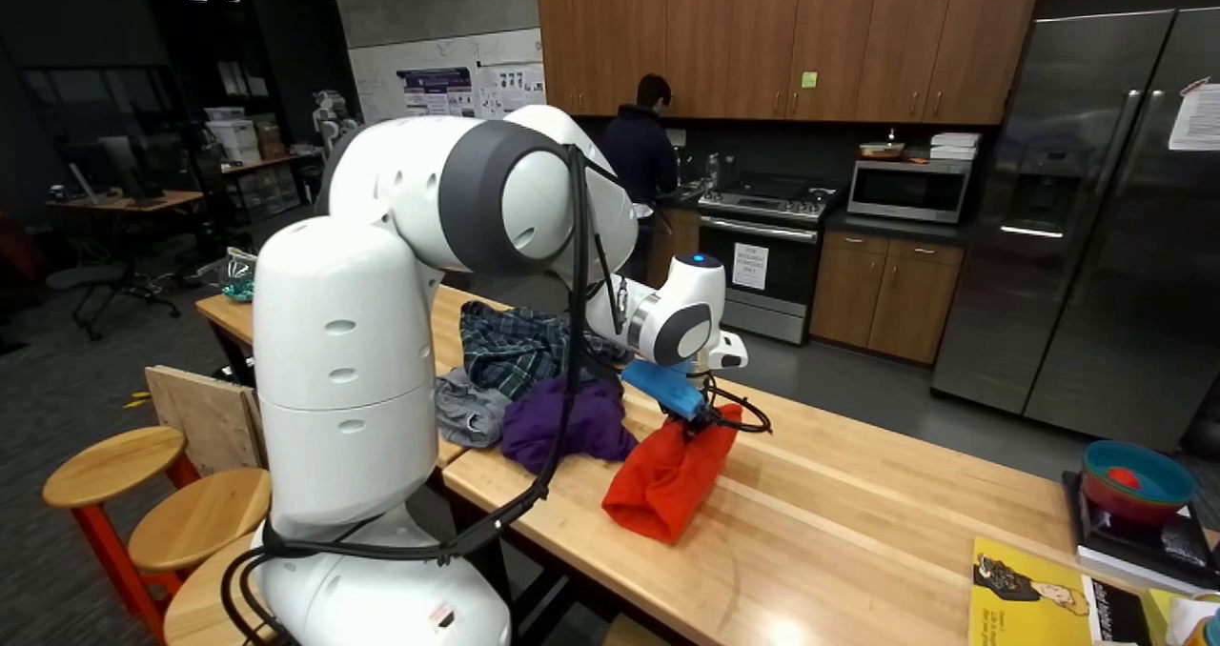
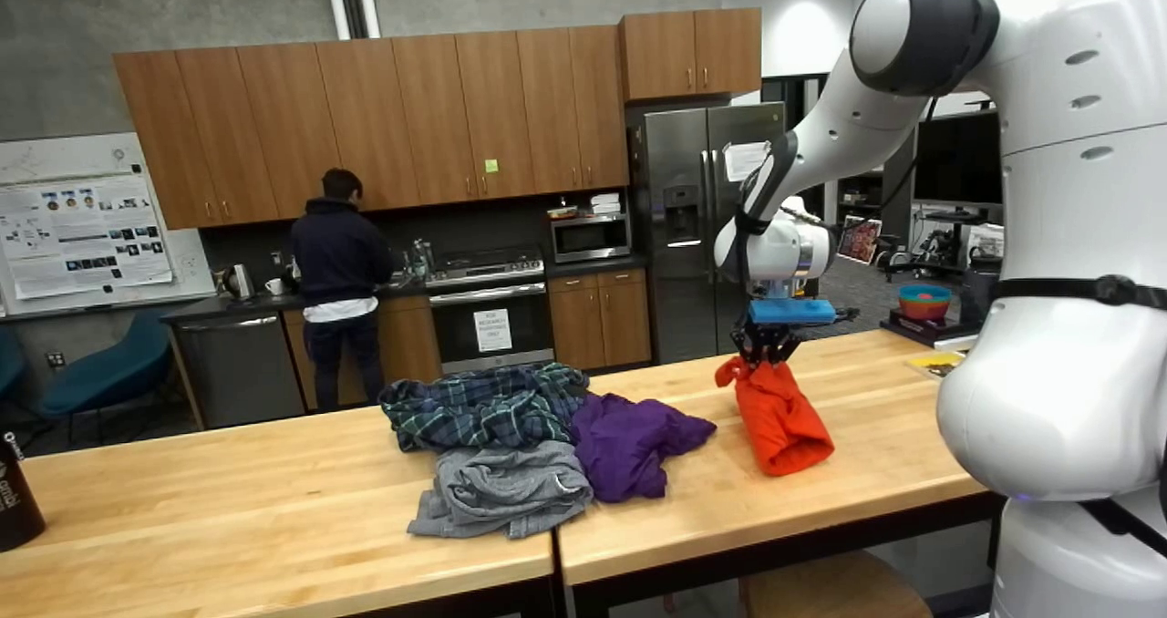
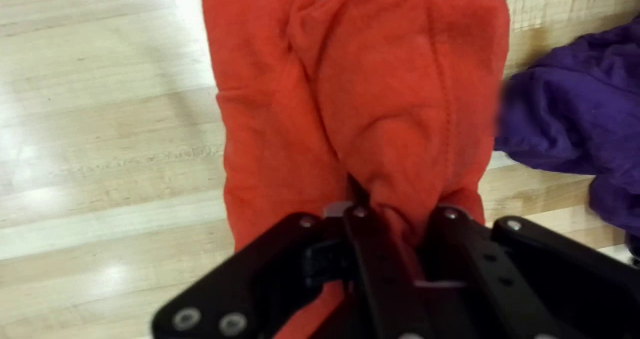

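Pale wood makes up the tabletop [image 2: 228, 509], which runs far out to the left of the gripper [image 2: 766, 360] in an exterior view; a dark container [image 2: 16, 501], cut by the frame, stands at that end, well apart from the gripper. Rightward come the plaid cloth [image 2: 492, 406] and, on its near side, the grey cloth [image 2: 518, 486], both well to the gripper's left. The purple cloth [image 2: 629, 440] is closer, beside those two, and a strip of wood separates it from the red cloth [image 2: 786, 422] under the gripper.

Both fingers [image 3: 377, 269] are drawn nearly together, with a fold of the red cloth pinched between them; most of the rest slopes down on the gripper's near side, its lower end short of the tabletop's near edge. The far edge passes close behind the gripper. How high the gripper sits over the wood is hard to judge.

To its right, a broad stretch of wood lies between the gripper and the yellow booklet [image 1: 1034, 594]; nested bowls [image 2: 924, 308] stand on a dark book [image 2: 923, 329] farther off.

Rightmost, on the near side, the white arm [image 2: 1076, 262] rises, bends over at a high joint and slopes down and left to the wrist, the gripper pointing downward below a blue block [image 2: 791, 311].
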Robot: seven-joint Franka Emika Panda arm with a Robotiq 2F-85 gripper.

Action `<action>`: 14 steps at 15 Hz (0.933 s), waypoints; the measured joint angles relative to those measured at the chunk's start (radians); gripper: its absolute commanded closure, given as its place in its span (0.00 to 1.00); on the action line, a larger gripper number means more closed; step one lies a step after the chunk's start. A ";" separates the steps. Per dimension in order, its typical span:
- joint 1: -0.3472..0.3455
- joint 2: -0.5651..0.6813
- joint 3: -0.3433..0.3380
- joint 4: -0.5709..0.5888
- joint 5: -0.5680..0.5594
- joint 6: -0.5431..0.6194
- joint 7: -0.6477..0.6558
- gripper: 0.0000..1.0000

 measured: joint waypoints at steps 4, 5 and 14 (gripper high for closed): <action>0.019 -0.052 0.010 0.005 -0.021 -0.002 0.000 0.95; 0.024 -0.065 0.012 0.008 -0.028 -0.003 0.001 0.95; 0.092 -0.106 0.064 0.062 -0.152 -0.011 0.033 0.95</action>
